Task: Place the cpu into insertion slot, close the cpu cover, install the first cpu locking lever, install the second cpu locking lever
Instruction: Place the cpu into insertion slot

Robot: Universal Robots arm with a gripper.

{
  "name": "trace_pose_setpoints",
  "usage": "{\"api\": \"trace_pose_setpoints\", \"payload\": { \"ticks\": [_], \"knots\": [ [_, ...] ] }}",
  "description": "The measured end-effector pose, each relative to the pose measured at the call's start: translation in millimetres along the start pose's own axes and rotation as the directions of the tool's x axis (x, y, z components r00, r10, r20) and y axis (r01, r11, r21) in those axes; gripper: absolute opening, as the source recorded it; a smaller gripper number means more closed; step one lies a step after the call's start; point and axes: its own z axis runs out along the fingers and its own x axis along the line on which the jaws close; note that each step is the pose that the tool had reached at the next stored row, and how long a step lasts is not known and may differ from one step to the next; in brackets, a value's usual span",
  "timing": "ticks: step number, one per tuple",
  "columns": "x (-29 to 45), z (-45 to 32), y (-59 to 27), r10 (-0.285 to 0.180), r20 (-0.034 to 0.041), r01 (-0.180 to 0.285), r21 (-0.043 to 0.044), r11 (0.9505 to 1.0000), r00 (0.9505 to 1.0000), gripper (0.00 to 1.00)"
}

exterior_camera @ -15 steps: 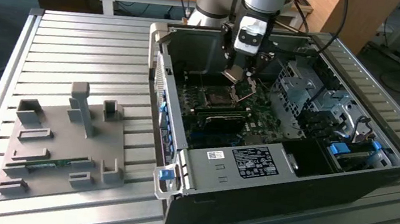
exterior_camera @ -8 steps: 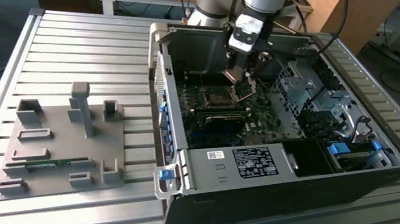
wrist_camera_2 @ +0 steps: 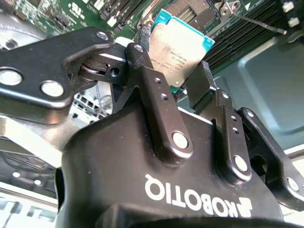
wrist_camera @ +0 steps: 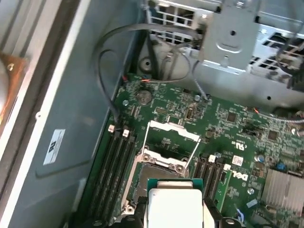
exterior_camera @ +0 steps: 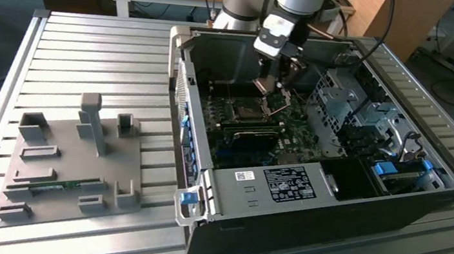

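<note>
Gripper (wrist_camera_2: pixel 173 57): nearest the lens in the second wrist view. Its two black fingers (wrist_camera_2: pixel 159 95) are drawn in narrow and pinch the chip by opposite edges, so the flat faces stay free and it can go down level.
Chip (wrist_camera_2: pixel 179 43): silver-grey top with a green rim, held in the gripper inside the open computer case, above the green board. In the first wrist view the chip (wrist_camera: pixel 173 206) overlaps the near edge of the socket and looks apart from it, not seated.
Socket (wrist_camera: pixel 145 183): dark square frame on the board, flanked by long black memory slots (wrist_camera: pixel 114 161). It looks unfilled.
Cover (wrist_camera: pixel 173 135): swung up on its hinge at the socket's far side and standing open, which leaves the way down free.
Rod (wrist_camera_2: pixel 256 22): thin metal bar lying out to the side of the socket, probably a locking lever left released so the cover can stand open.
Case (exterior_camera: pixel 314 196): lies on its side on the slatted metal table (exterior_camera: pixel 89 45) with the board facing up, so the arm reaches in from above.
Holder (exterior_camera: pixel 67 159): grey tray with posts and pockets at the exterior view's left, well apart from the case.
Progress: by my judgement the first step is in hand; cover and levers are not yet done.
</note>
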Motion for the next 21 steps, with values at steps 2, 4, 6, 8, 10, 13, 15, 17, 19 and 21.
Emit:
{"api": "trace_pose_setpoints", "payload": {
  "ticks": [2, 4, 6, 8, 10, 13, 15, 17, 19, 21],
  "knots": [
    [0.0, 0.2, 0.0, 0.034, 0.0025, -0.034, -0.0001, 0.9994, 0.9994, 0.54],
    [0.0, 0.4, 0.0, 0.068, 0.0052, -0.068, -0.0002, 0.9977, 0.9976, 0.54],
    [0.0, 0.6, 0.0, 0.103, 0.0078, -0.103, -0.0005, 0.9947, 0.9946, 0.54],
    [0.0, 0.7, 0.0, 0.139, 0.0105, -0.139, -0.0008, 0.9903, 0.9902, 0.54],
    [0.0, 0.9, -0.1, 0.174, 0.0131, -0.174, -0.0012, 0.9848, 0.9847, 0.54],
    [0.0, 1.1, -0.1, 0.223, 0.0168, -0.223, -0.002, 0.9749, 0.9748, 0.54],
    [0.0, 1.2, -0.1, 0.257, 0.0194, -0.257, -0.0027, 0.9664, 0.9662, 0.54],
    [0.0, 1.2, -0.1, 0.288, 0.0218, -0.288, -0.0033, 0.9575, 0.9572, 0.54],
    [0.0, 1.2, -0.1, 0.301, 0.0227, -0.301, -0.0036, 0.9537, 0.9534, 0.54],
    [0.0, 1.2, -0.1, 0.301, 0.0227, -0.301, -0.0037, 0.9535, 0.9533, 0.54]
  ]
}}
